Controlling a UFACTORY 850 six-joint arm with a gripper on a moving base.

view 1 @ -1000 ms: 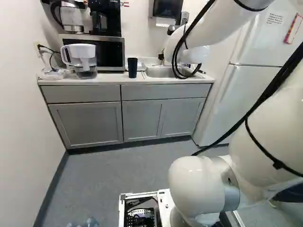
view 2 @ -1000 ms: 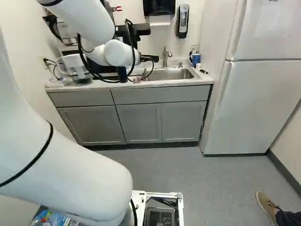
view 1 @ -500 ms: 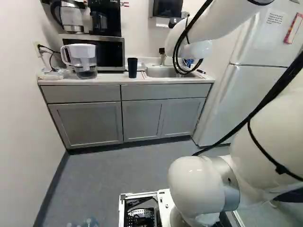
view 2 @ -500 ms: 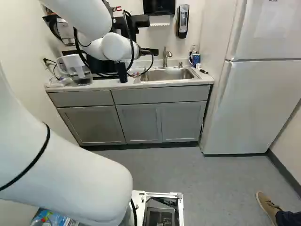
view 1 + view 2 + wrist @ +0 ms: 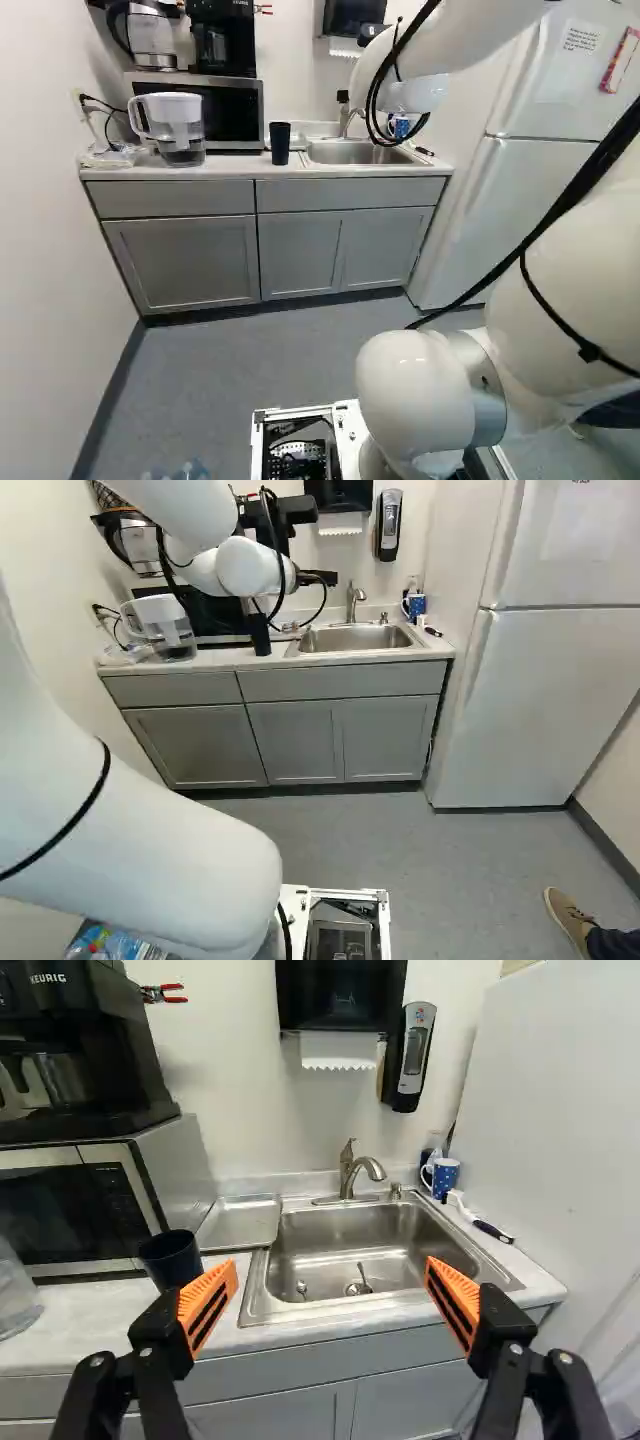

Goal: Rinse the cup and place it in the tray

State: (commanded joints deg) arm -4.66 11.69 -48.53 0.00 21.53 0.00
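In the right base view the dark end of my gripper shows above the counter, left of the faucet. The wrist view has my gripper open, its orange pads wide apart with nothing between them, the sink beyond. A dark cup stands upright on the counter, just past one finger's tip, which partly overlaps it; the left base view also has the cup. A flat metal tray lies between the microwave and the steel sink. The faucet rises at the sink's back.
A blue dotted mug and a brush are beside the sink near the fridge. A water pitcher, microwave and coffee maker occupy the counter's other end. A person's shoe is on the floor.
My arm's far end has risen a little, uncovering the faucet and blue mug in the left base view. The dark cup has stayed where it stood, and the base has not moved.
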